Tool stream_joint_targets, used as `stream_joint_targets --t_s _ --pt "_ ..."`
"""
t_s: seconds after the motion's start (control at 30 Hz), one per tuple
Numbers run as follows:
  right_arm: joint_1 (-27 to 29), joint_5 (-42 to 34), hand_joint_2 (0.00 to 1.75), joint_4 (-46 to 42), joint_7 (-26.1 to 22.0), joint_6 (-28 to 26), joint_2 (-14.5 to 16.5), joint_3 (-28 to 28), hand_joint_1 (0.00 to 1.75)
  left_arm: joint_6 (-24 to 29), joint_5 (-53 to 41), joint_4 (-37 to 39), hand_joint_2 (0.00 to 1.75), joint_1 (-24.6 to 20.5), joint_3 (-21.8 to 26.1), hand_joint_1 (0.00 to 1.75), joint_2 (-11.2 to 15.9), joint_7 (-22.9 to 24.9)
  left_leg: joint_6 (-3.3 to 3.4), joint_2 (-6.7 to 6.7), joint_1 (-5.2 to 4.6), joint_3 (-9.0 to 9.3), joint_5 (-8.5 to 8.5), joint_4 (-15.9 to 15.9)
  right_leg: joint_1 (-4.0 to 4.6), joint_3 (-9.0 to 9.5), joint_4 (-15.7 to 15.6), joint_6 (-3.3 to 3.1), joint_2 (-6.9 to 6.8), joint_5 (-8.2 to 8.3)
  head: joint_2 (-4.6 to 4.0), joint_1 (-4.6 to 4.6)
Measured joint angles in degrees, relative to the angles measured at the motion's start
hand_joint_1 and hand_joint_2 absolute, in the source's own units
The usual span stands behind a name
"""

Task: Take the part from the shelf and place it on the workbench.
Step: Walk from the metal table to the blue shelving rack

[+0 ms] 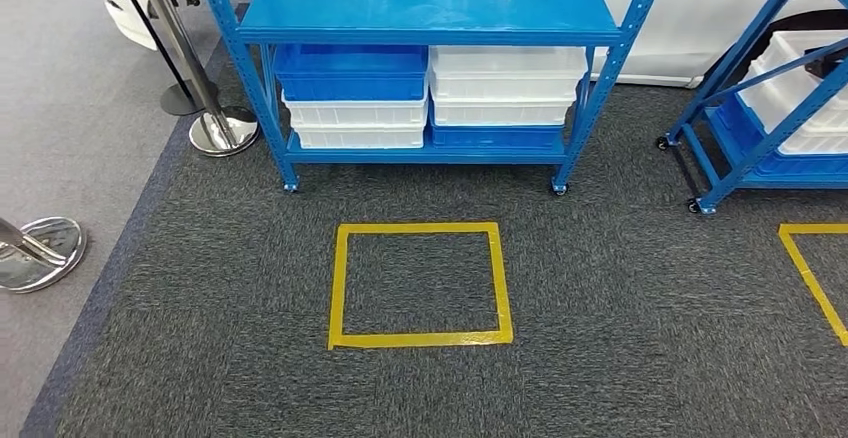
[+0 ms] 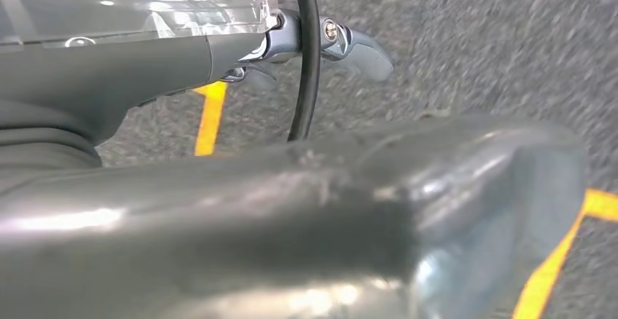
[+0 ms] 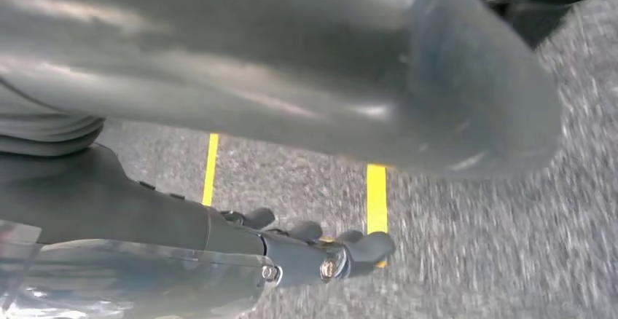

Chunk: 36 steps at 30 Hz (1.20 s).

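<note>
Shelf [image 1: 430, 18] with stacked bins [image 1: 430, 93], both hands hanging empty

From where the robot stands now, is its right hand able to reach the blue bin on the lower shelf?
Probably not yet. The right hand hangs over the carpet, and the taped square lies between the robot and the blue bin.

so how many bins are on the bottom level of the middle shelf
6, in two stacks. Left: blue bin over two white bins. Right: two white bins over a blue one. More may hide behind.
</note>
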Motion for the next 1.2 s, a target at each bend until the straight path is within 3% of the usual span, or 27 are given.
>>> stream_joint_targets --t_s 0.03,0.07,0.1,0.17,0.23,0.4,0.47,0.53,0.57,0.6,0.7,0.73,0.83,0.9,0.93,0.97,1.03,1.07,1.1,1.13,1.17,1.2 --pt "0.11 0.01 0.00 0.01 0.01 0.04 0.00 -0.05 0.00 -0.05 0.01 -0.01 0.00 -0.02 0.00 0.00 0.00 -0.03 0.03 -0.42 -0.02 0.13 -0.13 0.02 -0.07 -1.97 3.16 0.11 0.26 -0.79 0.00 -0.01" --pt "0.21 0.01 0.00 0.01 0.01 0.05 -0.01 -0.12 0.00 -0.07 0.02 -0.01 0.00 0.03 0.01 0.00 -0.01 -0.05 -0.02 -0.82 -0.03 0.39 -0.32 0.04 -0.16 -3.05 4.41 0.22 0.32 -0.36 0.00 -0.01" --pt "0.28 0.02 0.00 0.01 0.01 0.05 -0.03 -0.20 0.00 -0.09 0.03 -0.01 0.00 0.11 0.01 0.00 -0.03 -0.05 -0.15 -1.20 0.00 0.76 -0.59 0.10 -0.30 -3.09 3.51 0.33 0.33 1.28 0.00 -0.01" --pt "0.44 0.02 0.00 0.01 0.01 0.04 -0.12 -0.34 0.00 -0.10 0.04 -0.01 0.00 0.22 0.01 0.00 -0.13 -0.05 -0.66 -1.87 0.12 1.57 -1.41 0.38 -0.68 -0.64 -3.23 0.45 0.44 6.23 0.00 0.01" --pt "0.48 0.02 0.00 0.01 0.00 0.04 -0.17 -0.45 0.00 -0.11 0.03 -0.01 0.00 0.20 0.01 0.00 -0.21 -0.07 -1.44 -2.30 -0.01 1.94 -2.44 0.89 -0.71 1.79 -8.96 0.26 0.78 8.38 0.00 0.00" --pt "0.25 0.01 0.00 0.01 0.00 0.14 -0.17 -0.63 0.00 -0.06 -0.03 -0.01 0.00 0.06 0.00 0.00 -0.25 -0.08 -3.05 -2.02 0.11 2.03 -4.22 2.62 -0.47 3.33 -10.27 -1.71 0.78 6.94 0.00 -0.03" --pt "0.38 -0.01 0.00 -0.01 0.01 0.25 -0.19 -0.75 0.00 -0.03 -0.07 -0.01 0.00 0.04 -0.01 0.00 -0.31 0.03 -3.47 -1.36 0.18 -1.16 -6.37 8.75 -0.46 4.37 -10.49 -2.40 0.47 6.20 0.00 -0.05" --pt "0.43 -0.03 0.00 -0.01 0.02 0.27 -0.20 -0.81 0.00 -0.03 -0.09 -0.01 0.00 0.14 -0.02 0.00 -0.34 0.14 -3.63 -1.18 0.22 -6.60 -8.22 16.75 -0.24 5.43 -10.51 -2.66 0.32 5.18 0.00 -0.07" --pt "0.45 -0.03 0.00 -0.01 0.03 0.28 -0.20 -0.82 0.00 -0.02 -0.08 -0.01 0.00 0.25 -0.01 0.00 -0.35 0.19 -3.58 -1.17 0.21 -8.66 -7.84 18.91 -0.14 6.13 -10.52 -2.69 0.32 4.58 0.00 -0.07" --pt "0.46 -0.03 0.00 -0.01 0.04 0.28 -0.20 -0.84 0.00 -0.02 -0.08 -0.01 0.00 0.37 -0.01 0.00 -0.35 0.21 -3.40 -1.17 0.16 -9.66 -6.16 18.78 -0.06 6.96 -10.53 -2.68 0.34 3.94 0.00 -0.07" --pt "0.53 -0.03 0.00 0.02 0.08 0.30 -0.12 -0.85 0.00 -0.02 -0.08 -0.02 0.00 0.61 0.01 0.00 -0.32 0.25 -1.97 -0.99 -0.49 -7.78 1.84 9.35 0.15 9.75 -10.75 -2.33 0.24 1.83 0.00 -0.05" --pt "0.53 -0.04 0.00 0.03 0.08 0.30 -0.07 -0.85 0.00 -0.02 -0.10 -0.02 0.00 0.62 0.00 0.00 -0.31 0.26 -1.36 -0.85 -0.81 -6.73 2.88 6.69 0.15 10.36 -10.98 -2.05 0.21 1.32 0.00 -0.07" --pt "0.30 -0.05 0.00 0.06 0.10 0.31 0.00 -0.87 0.00 -0.02 -0.17 -0.04 0.00 0.50 -0.01 0.00 -0.31 0.31 -0.29 -0.78 -1.16 -4.86 1.65 3.72 0.11 11.24 -11.36 -0.90 0.02 1.53 0.00 -0.12" --pt "0.13 -0.05 0.00 0.06 0.11 0.32 -0.02 -0.87 0.00 -0.02 -0.27 -0.05 0.00 0.61 0.00 0.00 -0.41 0.32 0.15 -1.02 -0.83 -3.20 1.23 2.07 0.09 10.35 -8.67 -0.26 -0.05 2.59 0.00 -0.09" --pt "0.09 -0.05 0.00 0.06 0.11 0.33 -0.03 -0.87 0.00 -0.02 -0.33 -0.05 0.00 0.66 0.01 0.00 -0.46 0.32 0.39 -1.12 -0.63 -2.19 1.04 1.31 0.07 8.88 -6.05 -0.03 0.03 2.65 0.00 -0.08" --pt "0.06 -0.05 0.00 0.06 0.11 0.35 -0.04 -0.87 0.00 -0.02 -0.38 -0.05 0.00 0.68 0.01 0.00 -0.50 0.35 0.59 -1.12 -0.54 -1.30 0.72 0.77 -0.02 6.69 -2.85 0.08 0.15 1.96 0.00 -0.07" --pt "0.12 -0.07 0.00 0.06 0.14 0.38 -0.04 -0.87 0.00 -0.03 -0.42 -0.06 0.00 0.64 0.01 0.00 -0.51 0.50 0.82 -1.25 -0.50 0.13 -0.30 0.44 -0.12 1.72 2.53 0.37 0.31 -0.93 0.00 -0.07" --pt "0.19 -0.07 0.00 0.06 0.17 0.39 -0.05 -0.87 0.00 -0.04 -0.43 -0.07 0.00 0.67 0.01 0.00 -0.53 0.58 0.76 -1.36 -0.49 0.90 -0.94 0.43 -0.20 -0.23 3.70 0.54 0.31 -2.12 0.00 -0.07" --pt "0.29 -0.07 0.00 0.06 0.21 0.39 -0.07 -0.87 0.00 -0.05 -0.43 -0.07 0.00 0.76 0.01 0.00 -0.56 0.66 0.62 -1.51 -0.47 1.78 -1.64 0.44 -0.31 -1.43 3.38 0.69 0.31 -2.30 0.00 -0.07" --pt "0.41 -0.07 0.00 0.06 0.24 0.40 -0.10 -0.88 0.00 -0.08 -0.44 -0.07 0.00 0.85 0.01 0.00 -0.59 0.71 0.41 -1.64 -0.43 2.79 -2.39 0.45 -0.42 -1.88 1.59 0.81 0.30 -1.14 0.00 -0.07" --pt "0.59 -0.07 0.00 0.06 0.26 0.40 -0.14 -0.89 0.00 -0.09 -0.46 -0.07 0.00 0.94 0.01 0.00 -0.65 0.73 0.15 -1.73 -0.39 3.77 -3.21 0.46 -0.54 -1.80 -1.31 0.86 0.30 1.44 0.00 -0.07" --pt "0.81 -0.07 0.00 0.06 0.27 0.48 -0.17 -0.92 0.00 -0.10 -0.46 -0.07 0.00 1.00 0.01 0.00 -0.68 0.75 -0.17 -1.79 -0.40 4.75 -4.09 0.57 -0.60 -1.63 -4.45 0.77 0.28 5.03 0.00 -0.06"
